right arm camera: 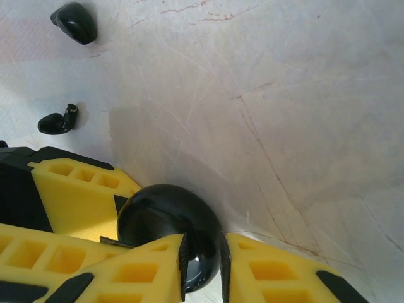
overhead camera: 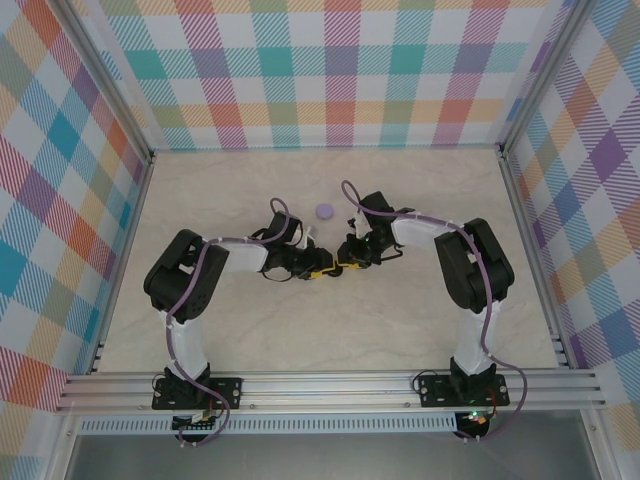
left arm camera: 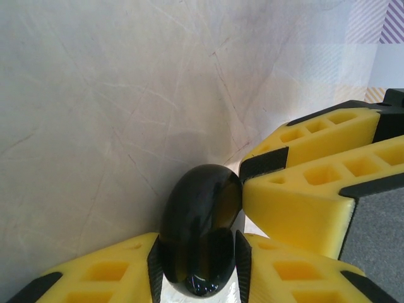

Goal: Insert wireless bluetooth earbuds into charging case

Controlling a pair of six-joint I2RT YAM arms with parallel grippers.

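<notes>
Earbuds (right arm camera: 58,120) loose near black case (right arm camera: 167,233) pinched by both jaws.

The case (left arm camera: 201,233) is glossy black; the fingers (left arm camera: 303,202) at it are bright yellow with black pads (left arm camera: 264,164); two earbuds (right arm camera: 74,22) near the case are glossy black too; a second case (overhead camera: 324,210) beyond it is pale lilac; the table (overhead camera: 300,330) under it is cream, marbled with thin brownish veins; the walls (overhead camera: 340,70) are plaid in teal, orange, purple, pink and white; the arms (overhead camera: 185,285) are black and white, with purple cables (overhead camera: 488,318); the frame (overhead camera: 330,385) is silver.
</notes>
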